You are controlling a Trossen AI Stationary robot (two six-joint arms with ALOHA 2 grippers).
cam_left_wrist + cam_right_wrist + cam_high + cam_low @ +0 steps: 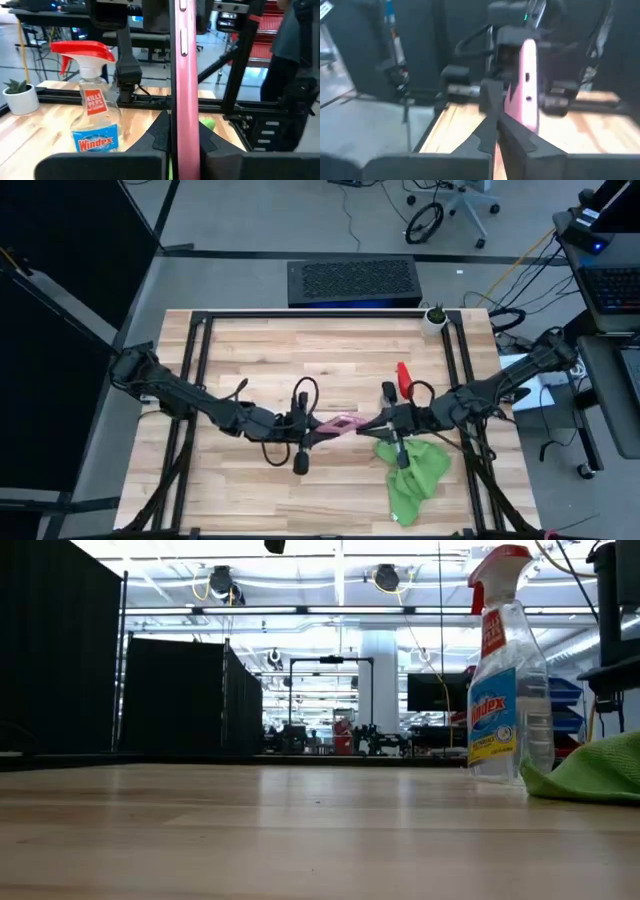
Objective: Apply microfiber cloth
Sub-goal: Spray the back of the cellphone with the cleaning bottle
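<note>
A flat pink phone hangs in the air over the middle of the table, between my two grippers. My left gripper is shut on its left end and my right gripper beside its right end. The green microfiber cloth lies crumpled on the table just near-right of my right gripper, and no gripper touches it. It also shows in the low view as the cloth. A clear spray bottle with a red nozzle stands upright behind the right gripper. My left gripper pinches the phone's two broad faces between its two fingers, coming level from the table's left. The phone stands on edge, lifted clear of the table. My right gripper has its fingers together beside the phone's opposite end, level from the table's right.
A small white plant pot stands at the far right corner. A black box sits beyond the far edge. Black frame rails run along the table's sides. Bare wood lies near and to the left.
</note>
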